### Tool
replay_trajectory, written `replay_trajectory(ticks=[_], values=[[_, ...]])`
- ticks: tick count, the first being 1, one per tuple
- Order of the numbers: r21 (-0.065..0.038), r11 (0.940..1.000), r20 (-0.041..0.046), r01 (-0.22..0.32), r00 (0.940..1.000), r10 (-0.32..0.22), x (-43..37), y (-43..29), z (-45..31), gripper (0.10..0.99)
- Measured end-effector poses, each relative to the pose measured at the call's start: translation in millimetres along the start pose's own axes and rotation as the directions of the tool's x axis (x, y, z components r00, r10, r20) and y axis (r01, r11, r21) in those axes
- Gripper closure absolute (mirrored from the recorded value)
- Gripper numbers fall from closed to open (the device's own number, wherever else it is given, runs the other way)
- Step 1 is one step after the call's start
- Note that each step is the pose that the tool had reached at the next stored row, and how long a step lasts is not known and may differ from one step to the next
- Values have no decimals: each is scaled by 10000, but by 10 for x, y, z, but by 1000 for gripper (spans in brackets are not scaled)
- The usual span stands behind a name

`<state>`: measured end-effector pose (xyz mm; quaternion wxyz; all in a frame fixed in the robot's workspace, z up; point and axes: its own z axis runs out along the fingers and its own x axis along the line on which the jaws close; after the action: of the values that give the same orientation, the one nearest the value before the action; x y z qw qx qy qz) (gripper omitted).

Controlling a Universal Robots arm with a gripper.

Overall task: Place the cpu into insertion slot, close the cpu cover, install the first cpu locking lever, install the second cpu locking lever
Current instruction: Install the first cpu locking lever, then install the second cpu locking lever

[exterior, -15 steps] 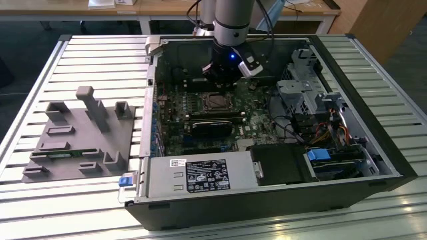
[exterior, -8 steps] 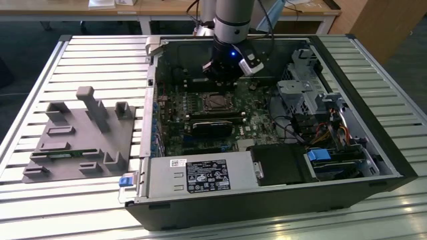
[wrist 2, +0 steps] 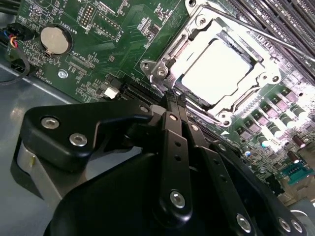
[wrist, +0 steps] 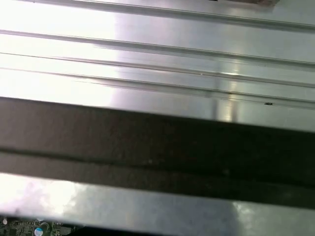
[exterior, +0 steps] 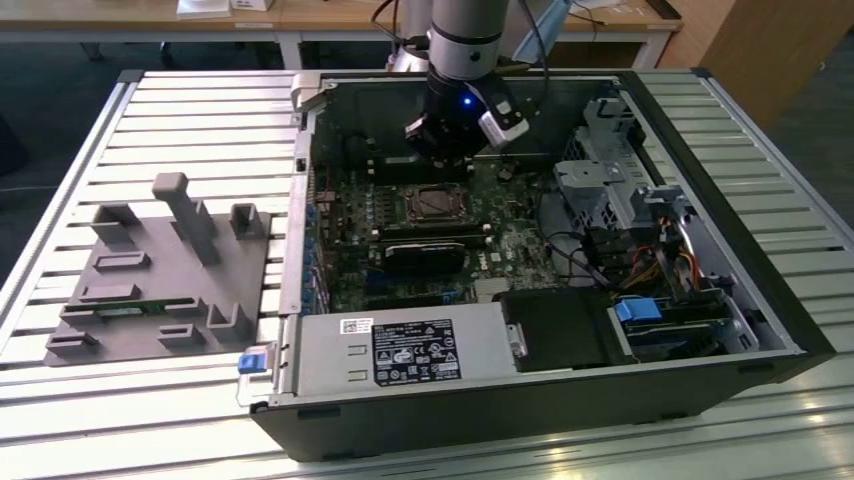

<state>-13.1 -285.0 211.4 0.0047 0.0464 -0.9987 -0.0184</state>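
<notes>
okay, i'm hanging inside the open computer case (exterior: 747,330), over the green motherboard (exterior: 514,250). in the exterior view my claw (exterior: 445,160) is just above the insertion slot (exterior: 434,203), on its far side, close to the board.

in the second wrist view my claw (wrist 2: 174,96) is clenched: the two black fingers (wrist 2: 170,128) run side by side and meet at the tips, nothing between them. the tips sit right at the edge of the socket, by one corner of its metal frame; touching or a hair off, i can't tell.

the cpu (wrist 2: 221,69) is in the slot, pale top glaring under the light. the cpu cover (wrist 2: 173,49) lies flat around it, its window framing the chip. a thin silver lever rod (wrist 2: 275,37) runs along the far side of the socket; latched or not, i can't tell.

a coin battery (wrist 2: 53,40) sits on the board, well apart from the socket.

in the exterior view the grey power supply (exterior: 400,352) is at the near wall of the case, and a grey parts fixture (exterior: 160,270) rests on the slatted table (exterior: 200,110), on the exterior view's left.
</notes>
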Motion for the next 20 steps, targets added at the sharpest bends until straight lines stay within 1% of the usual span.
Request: replay_trajectory(ticks=[11, 20], values=[[2, 10000, -1, 1, 10000, -1, 1, -14, -2, 969], [3, 10000, -2, 0, 10000, 0, 4, -46, -4, 969]])
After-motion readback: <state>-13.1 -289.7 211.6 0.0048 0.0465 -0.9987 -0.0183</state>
